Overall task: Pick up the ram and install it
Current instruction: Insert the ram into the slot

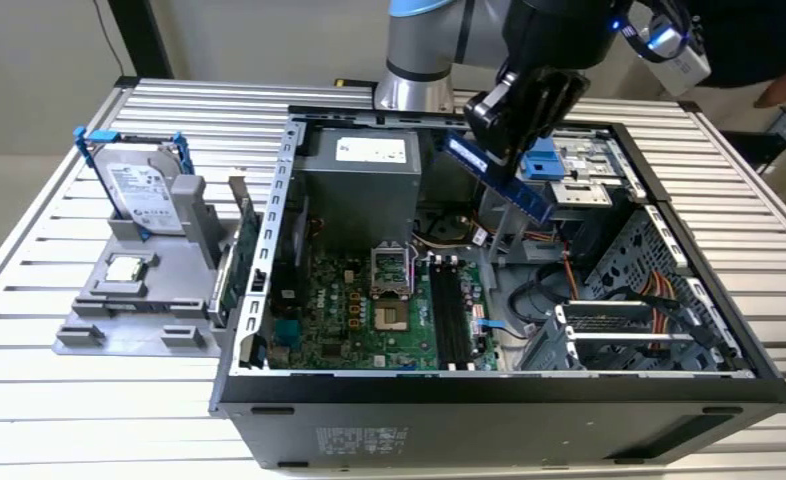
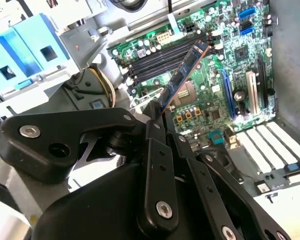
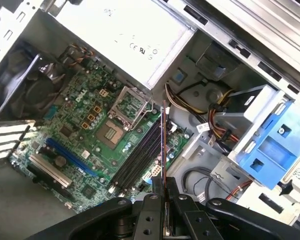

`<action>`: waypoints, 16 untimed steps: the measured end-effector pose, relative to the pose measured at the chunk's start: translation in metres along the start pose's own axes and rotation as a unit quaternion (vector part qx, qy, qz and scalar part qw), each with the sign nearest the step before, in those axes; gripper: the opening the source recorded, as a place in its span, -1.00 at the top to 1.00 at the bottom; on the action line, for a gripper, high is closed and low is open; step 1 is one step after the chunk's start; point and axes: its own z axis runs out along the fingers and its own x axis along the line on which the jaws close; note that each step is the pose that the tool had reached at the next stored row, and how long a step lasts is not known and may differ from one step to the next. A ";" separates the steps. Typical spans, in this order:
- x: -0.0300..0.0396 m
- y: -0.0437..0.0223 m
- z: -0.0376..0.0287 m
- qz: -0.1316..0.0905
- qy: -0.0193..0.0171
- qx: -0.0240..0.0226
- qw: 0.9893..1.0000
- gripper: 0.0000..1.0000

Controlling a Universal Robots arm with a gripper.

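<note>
Nearest the lens in both wrist views sits the black linkage gripper (image 2: 157, 109), clenched on the middle of the thin, bluish, narrow rectangular ram stick (image 2: 183, 74). We note the ram hangs tilted in air above the open black-and-grey metal computer case (image 1: 500, 385), toward its far side, well apart from the long black slots (image 3: 138, 156) on the green motherboard (image 1: 353, 320). We judge it light, stiff and brittle. It is best pinched on its flat faces, with the contact edge untouched.

Robotics lab workbench: an industrial robot arm (image 1: 417, 60) stands over an opened desktop computer case (image 1: 500, 415) on a slatted aluminium table (image 1: 46, 400), beside a grey parts fixture (image 1: 126, 330) holding a hard drive (image 1: 140, 185).
</note>
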 end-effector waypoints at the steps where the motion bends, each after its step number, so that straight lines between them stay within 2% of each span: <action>1: 0.0000 0.0000 0.0000 0.005 0.000 0.000 1.000 1.00; 8: 0.0000 0.0000 0.0001 0.037 -0.001 -0.001 0.999 1.00; 16: 0.0000 0.0000 0.0001 0.068 -0.002 -0.002 0.998 1.00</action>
